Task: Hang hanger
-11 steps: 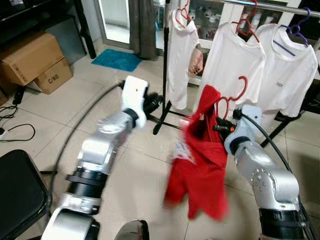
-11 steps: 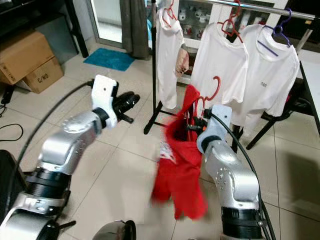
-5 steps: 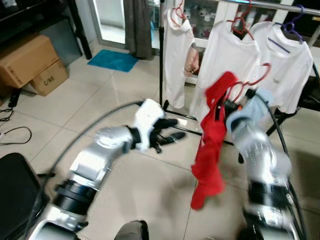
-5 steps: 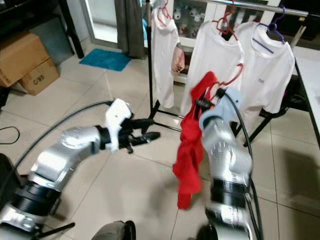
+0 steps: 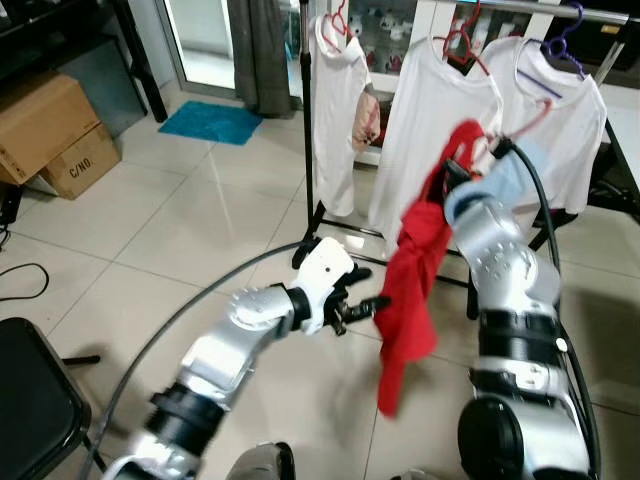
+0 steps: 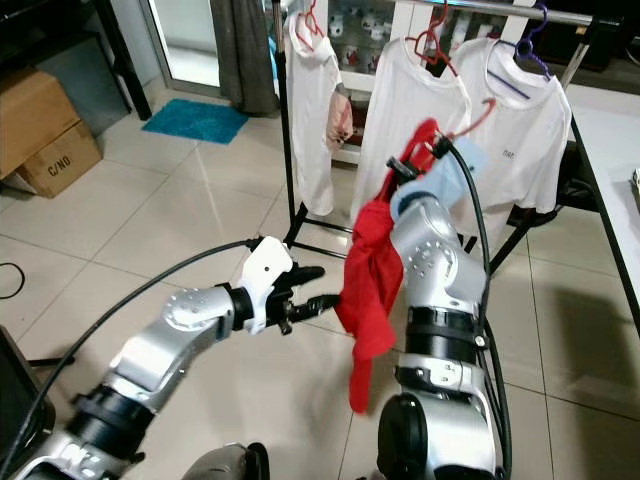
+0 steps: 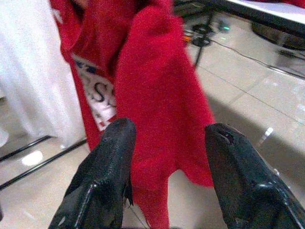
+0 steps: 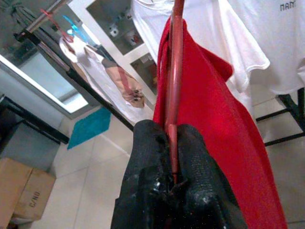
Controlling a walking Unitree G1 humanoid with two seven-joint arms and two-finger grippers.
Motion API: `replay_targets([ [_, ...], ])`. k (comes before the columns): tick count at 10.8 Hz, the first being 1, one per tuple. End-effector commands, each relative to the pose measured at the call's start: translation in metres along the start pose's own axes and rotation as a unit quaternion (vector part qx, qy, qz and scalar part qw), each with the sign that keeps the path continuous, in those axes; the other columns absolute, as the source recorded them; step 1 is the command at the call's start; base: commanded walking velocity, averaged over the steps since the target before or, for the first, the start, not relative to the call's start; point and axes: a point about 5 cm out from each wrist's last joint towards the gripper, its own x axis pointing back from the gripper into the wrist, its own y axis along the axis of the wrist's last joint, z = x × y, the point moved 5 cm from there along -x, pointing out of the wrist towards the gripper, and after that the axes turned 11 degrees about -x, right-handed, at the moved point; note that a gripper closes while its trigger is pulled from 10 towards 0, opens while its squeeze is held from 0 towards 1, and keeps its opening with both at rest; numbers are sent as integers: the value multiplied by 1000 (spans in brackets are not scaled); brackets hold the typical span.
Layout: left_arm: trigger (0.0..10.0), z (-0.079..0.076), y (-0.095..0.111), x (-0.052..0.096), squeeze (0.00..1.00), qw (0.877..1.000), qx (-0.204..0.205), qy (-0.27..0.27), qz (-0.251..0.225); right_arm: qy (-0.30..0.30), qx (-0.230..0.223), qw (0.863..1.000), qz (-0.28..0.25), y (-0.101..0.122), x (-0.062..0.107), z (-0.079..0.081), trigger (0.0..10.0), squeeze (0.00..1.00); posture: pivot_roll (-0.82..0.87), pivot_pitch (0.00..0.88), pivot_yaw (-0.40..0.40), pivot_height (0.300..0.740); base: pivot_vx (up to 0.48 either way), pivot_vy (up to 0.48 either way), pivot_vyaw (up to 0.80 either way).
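The right end effector (image 8: 171,191) is up at chest height in front of the clothes rail (image 5: 540,10), its 2 black fingers (image 8: 143,191) pinched tight on the thin red hanger (image 8: 174,71), and the red shirt (image 5: 415,280) draped on that hanger hangs down in a long bunch toward the tiled floor (image 5: 170,220). The hanger's hook (image 5: 530,118) points up and out toward the white shirts, short of the rail and not on it. The left end effector (image 5: 362,306) reaches in from the side at mid height, fingers spread apart, right at the lower part of the red shirt; in the left wrist view the cloth sits between the 2 open fingers (image 7: 107,176), though whether they touch it is hard to say. On the rail itself 3 white T-shirts (image 5: 435,120) hang in a row, 2 on red hangers and 1 on a purple hanger (image 5: 562,45). Back at the far-left corner of the floor sit cardboard boxes (image 5: 50,135), with a teal mat (image 5: 210,122) by the doorway and a black chair (image 5: 30,400) at the near-left edge.
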Motion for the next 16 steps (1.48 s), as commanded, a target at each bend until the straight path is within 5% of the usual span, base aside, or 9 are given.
replay_targets([
  [1, 4627, 6, -1, 1, 0, 1000, -3, 19, -6, 11, -7, 1000, -13, 7, 0, 9, 10000, 0, 50, 47, 14, 740, 0, 0, 0],
  [2, 0, 7, 0, -2, 0, 999, 2, 28, -16, 13, -9, 1000, -12, 7, 0, 10, 10000, 0, 49, 46, 15, 740, 0, 0, 0],
  [12, 0, 7, 1, -11, 0, 997, -13, 34, -70, 18, -24, 999, -11, 8, 1, 11, 10000, 0, 41, 50, 25, 740, 0, 0, 0],
  [14, 0, -5, 1, -6, 0, 997, -21, -14, -80, 12, -25, 1000, -13, 10, -3, 7, 10000, 0, 40, 58, 22, 740, 0, 0, 0],
  [16, 0, -8, -5, 16, 0, 996, -49, -37, -69, 11, -30, 999, -23, 21, -9, 8, 10000, 0, 41, 68, 13, 740, 0, 0, 0],
])
